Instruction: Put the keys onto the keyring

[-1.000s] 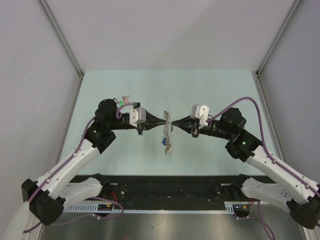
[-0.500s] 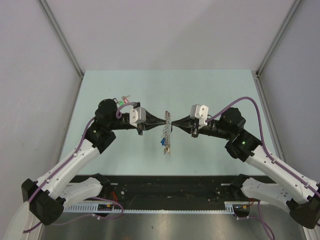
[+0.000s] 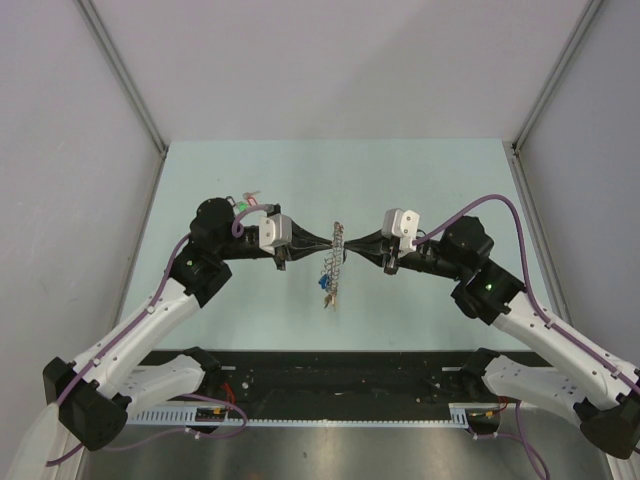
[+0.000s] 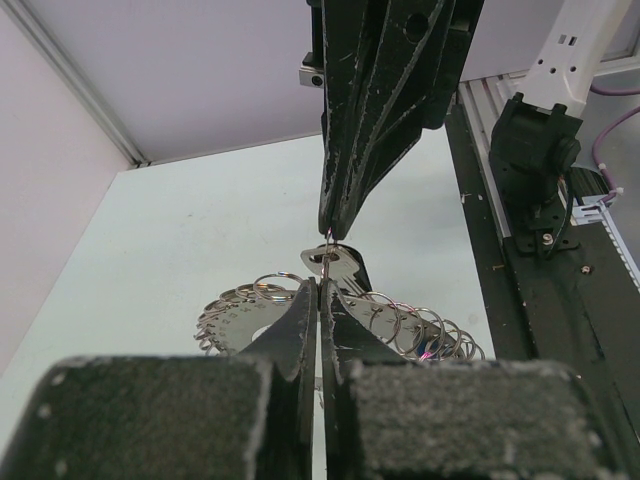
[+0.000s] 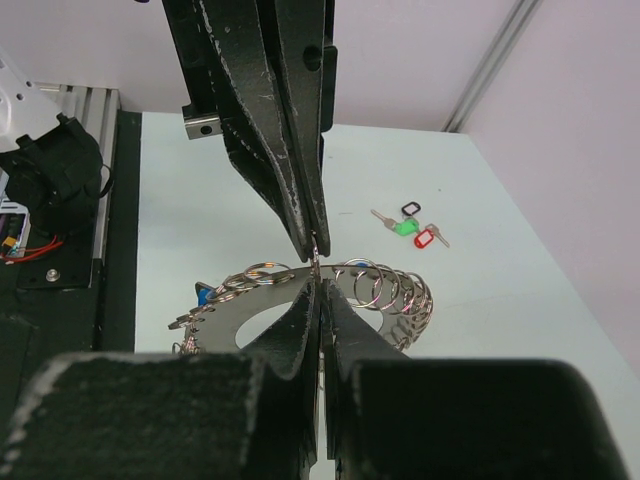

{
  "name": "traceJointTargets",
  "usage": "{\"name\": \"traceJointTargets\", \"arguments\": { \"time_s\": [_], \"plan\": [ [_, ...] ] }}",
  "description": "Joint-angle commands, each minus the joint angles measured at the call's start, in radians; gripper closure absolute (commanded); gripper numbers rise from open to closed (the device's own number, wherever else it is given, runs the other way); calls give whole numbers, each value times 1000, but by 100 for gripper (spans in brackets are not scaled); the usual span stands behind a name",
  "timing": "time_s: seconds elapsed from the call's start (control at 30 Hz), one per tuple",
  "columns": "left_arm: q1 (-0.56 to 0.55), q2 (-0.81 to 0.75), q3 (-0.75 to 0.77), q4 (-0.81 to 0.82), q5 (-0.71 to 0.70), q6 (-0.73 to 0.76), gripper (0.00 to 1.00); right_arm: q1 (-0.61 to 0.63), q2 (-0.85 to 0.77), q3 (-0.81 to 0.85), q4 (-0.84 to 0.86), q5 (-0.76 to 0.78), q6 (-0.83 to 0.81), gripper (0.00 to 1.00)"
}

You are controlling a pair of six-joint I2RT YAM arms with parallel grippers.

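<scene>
The keyring (image 3: 333,262), a flat silvery doughnut plate strung with many small split rings, hangs above the table between both grippers. It shows in the left wrist view (image 4: 240,318) and the right wrist view (image 5: 245,305). My left gripper (image 3: 326,240) and right gripper (image 3: 348,243) meet tip to tip, both shut on its upper edge. A silver key (image 4: 338,264) on a thin split ring sits right between the two sets of tips. A blue-tagged key (image 3: 325,283) dangles from the ring's lower end. Loose keys (image 3: 243,203) with green, red and black tags (image 5: 410,228) lie on the table.
The pale green table (image 3: 430,180) is walled by grey panels left, right and behind. A black rail (image 3: 330,375) with the arm bases and cables runs along the near edge. The loose keys lie just behind the left arm's wrist.
The keys dangling from the keyring have swung slightly to the left. Both grippers hold the same pinch with almost no movement.
</scene>
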Motion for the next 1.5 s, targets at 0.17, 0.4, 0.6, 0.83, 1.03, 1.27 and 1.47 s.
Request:
{"name": "traceJointTargets", "arguments": {
  "time_s": [0.17,0.4,0.6,0.83,1.03,1.27,1.47],
  "plan": [
    [3,-2,6,66,10,-13,100,3,-26,21,48,19,-6,100],
    [3,0,6,68,16,-16,100,3,-12,21,56,-15,-10,100],
    [3,0,6,68,22,-18,100,3,-4,21,53,-18,-16,100],
    [3,0,6,69,27,-18,100,2,0,21,57,-22,-17,100],
    [3,0,6,71,28,-20,100,3,2,21,59,-25,-17,100],
    [3,0,6,74,30,-21,100,2,5,22,63,-51,-11,100],
    [3,1,5,79,27,-26,100,2,8,22,62,-61,-8,100]
  ]
}}
